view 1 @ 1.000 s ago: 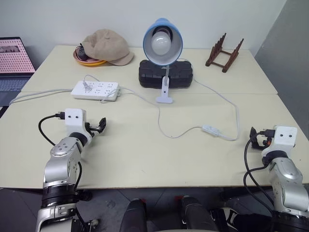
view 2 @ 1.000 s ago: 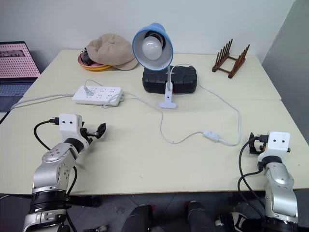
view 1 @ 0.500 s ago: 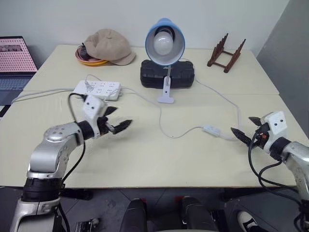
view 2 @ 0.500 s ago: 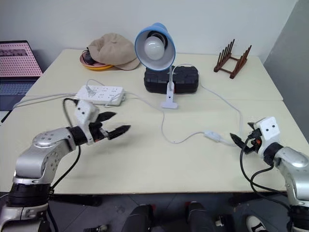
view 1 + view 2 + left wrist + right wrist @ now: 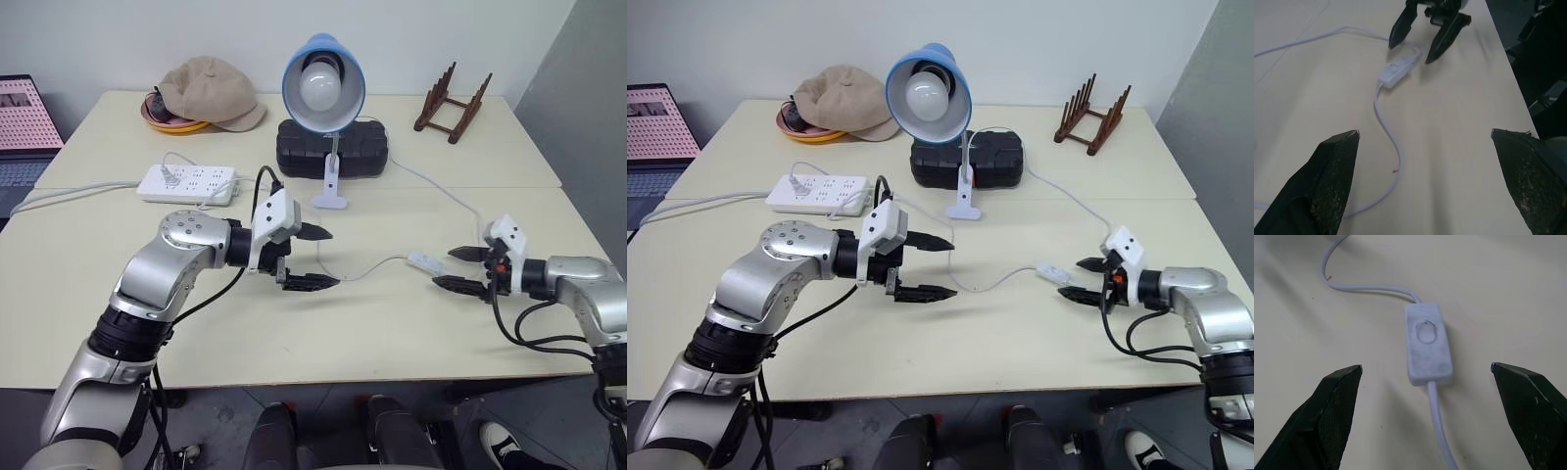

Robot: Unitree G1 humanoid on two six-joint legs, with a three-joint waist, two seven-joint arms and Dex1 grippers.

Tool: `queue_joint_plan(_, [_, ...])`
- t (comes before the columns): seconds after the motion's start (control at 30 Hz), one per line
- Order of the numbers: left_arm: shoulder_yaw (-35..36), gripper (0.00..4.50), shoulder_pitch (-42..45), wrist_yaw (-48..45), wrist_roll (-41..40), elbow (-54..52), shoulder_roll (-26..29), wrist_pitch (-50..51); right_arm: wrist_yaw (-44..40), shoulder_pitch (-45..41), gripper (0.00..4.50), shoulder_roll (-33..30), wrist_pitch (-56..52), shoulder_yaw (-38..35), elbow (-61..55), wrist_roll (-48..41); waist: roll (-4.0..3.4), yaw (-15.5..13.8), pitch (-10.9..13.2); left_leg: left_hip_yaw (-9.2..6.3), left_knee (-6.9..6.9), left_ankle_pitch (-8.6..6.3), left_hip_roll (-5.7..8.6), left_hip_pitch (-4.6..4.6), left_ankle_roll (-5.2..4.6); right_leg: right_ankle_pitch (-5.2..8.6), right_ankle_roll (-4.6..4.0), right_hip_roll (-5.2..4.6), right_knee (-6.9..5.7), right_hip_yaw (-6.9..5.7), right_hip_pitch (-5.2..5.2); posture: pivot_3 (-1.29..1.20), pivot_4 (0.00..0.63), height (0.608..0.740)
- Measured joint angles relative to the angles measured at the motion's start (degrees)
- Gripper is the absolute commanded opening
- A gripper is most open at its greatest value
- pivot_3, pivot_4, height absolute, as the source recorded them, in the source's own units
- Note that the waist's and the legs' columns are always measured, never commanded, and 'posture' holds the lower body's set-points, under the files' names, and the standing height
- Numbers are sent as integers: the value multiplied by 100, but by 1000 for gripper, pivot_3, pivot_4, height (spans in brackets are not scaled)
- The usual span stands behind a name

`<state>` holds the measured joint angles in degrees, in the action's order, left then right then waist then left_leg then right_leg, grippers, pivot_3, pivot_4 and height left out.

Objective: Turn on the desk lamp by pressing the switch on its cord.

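The desk lamp has a blue shade and white bulb and stands clipped at the table's back middle. Its thin white cord runs forward across the table to the small white switch. My right gripper is open and points left at the switch's right end, one finger on each side. In the right wrist view the switch lies flat between the spread fingers, untouched, its oval button facing up. My left gripper is open above the cord's loop and points right toward the switch.
A white power strip lies at the left with its thicker cable. A black case sits behind the lamp's clip. A tan cap on an orange dish, a wooden rack and a laptop line the back.
Both arms have swung inward from the table's front corners. The left gripper moved right over the cord, and the right gripper moved left up to the switch. Both stayed open.
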<state>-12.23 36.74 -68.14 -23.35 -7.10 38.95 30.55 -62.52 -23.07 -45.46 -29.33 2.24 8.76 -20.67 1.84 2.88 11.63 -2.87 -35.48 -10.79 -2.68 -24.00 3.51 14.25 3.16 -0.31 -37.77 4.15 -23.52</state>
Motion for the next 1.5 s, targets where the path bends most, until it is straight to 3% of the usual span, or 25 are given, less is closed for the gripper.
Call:
queue_joint_plan(0.3, [1, 4500, -26, -3, 83, 57, -44, -80, 19, -250, 4430, 303, -2, 26, 286, 142, -1, 18, 1, -1, -13, 0, 0, 1, 0, -1, 1, 1, -12, 0, 1, 0, 150, 740])
queue_joint_plan(0.43, [34, 4500, -54, 53, -35, -18, -116, 125, 13, -323, 3657, 378, -2, 26, 455, 153, -2, 21, 1, -1, -18, 0, 0, -1, 0, -2, 2, 0, -13, 1, 1, 0, 150, 740])
queue_joint_plan(0.77, [41, 4500, -55, 110, -132, -157, -96, 265, -181, -351, 1127, 380, 38, 30, 516, 172, -2, 24, 1, -2, -24, 0, 0, 1, 0, -2, 2, 2, -19, 1, 2, 0, 150, 740])
queue_joint_plan(0.97, [278, 4500, -158, 319, -405, -171, -223, 670, -151, -342, 1081, 383, 128, 30, 476, 200, -2, 25, 1, -2, -25, 0, 0, 1, 0, -2, 3, 1, -22, 1, 2, 0, 150, 740])
queue_joint_plan(1.1, [1557, 4500, -235, 1472, -2311, -229, -1034, 2738, 581, -314, 1081, 763, 147, -162, -346, 216, -3, 43, 2, -10, -28, 0, -2, 1, 0, -3, 7, 3, -29, -2, 2, 0, 150, 740])
queue_joint_plan(1.2, [2346, 4500, -496, 2654, -3501, -554, -1702, 3671, 1278, -314, 1081, 1221, 280, -272, -1048, 278, -6, 45, 0, -13, -27, 0, -2, 6, 0, -4, 7, 3, -30, -3, 7, 0, 150, 740])
queue_joint_plan(1.37, [2727, 4500, -946, 4338, -4264, -659, -2607, 4052, 1809, -275, 1081, 1469, 484, -269, -1769, 385, -4, -44, 0, -18, -44, 1, 1, 6, 1, -8, 12, 2, -29, -4, 16, 0, 150, 740])
queue_joint_plan(1.5, [2740, 4500, -944, 4881, -4293, -602, -2878, 3951, 1940, -246, 1081, 1576, 607, -237, -2112, 391, -4, -58, 0, -16, -52, 1, 6, 10, 2, -7, 5, 2, -23, 1, 24, 0, 150, 740])
